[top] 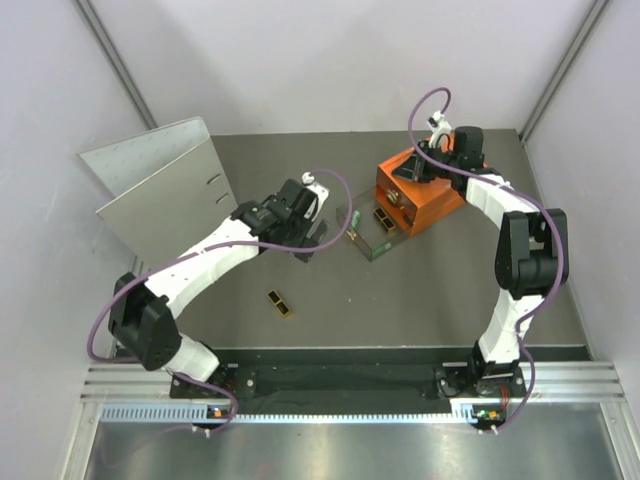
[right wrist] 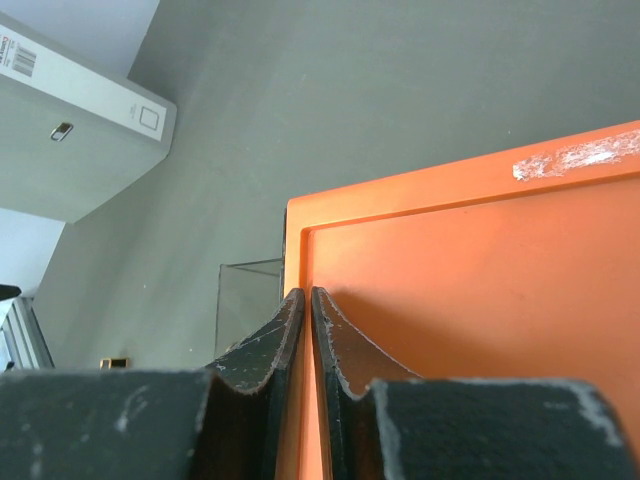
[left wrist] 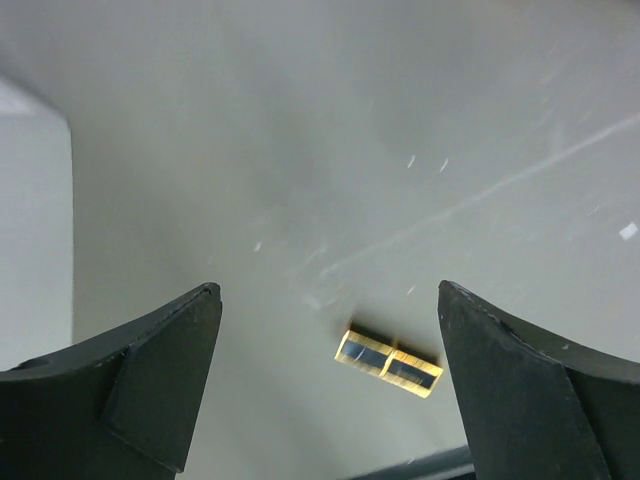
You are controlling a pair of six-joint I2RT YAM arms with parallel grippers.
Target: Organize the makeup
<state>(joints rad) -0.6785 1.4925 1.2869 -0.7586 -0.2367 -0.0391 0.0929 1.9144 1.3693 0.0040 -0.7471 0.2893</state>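
Your left gripper [left wrist: 328,288] stands wide and empty, with a palette [left wrist: 390,363] loose on the desk [left wrist: 300,150] below it. Right gripper [right wrist: 306,293], closed and empty, sits at the box [right wrist: 450,300] edge. Sorting looks unfinished.

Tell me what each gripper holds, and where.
Left gripper: jaws open, nothing held. Right gripper: jaws closed at the top edge of the orange box; whether they pinch it cannot be told.

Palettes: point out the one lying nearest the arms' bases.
The palette lying alone on the bare table, left of centre. The other palette sits farther back, in the clear tray beside the orange box.
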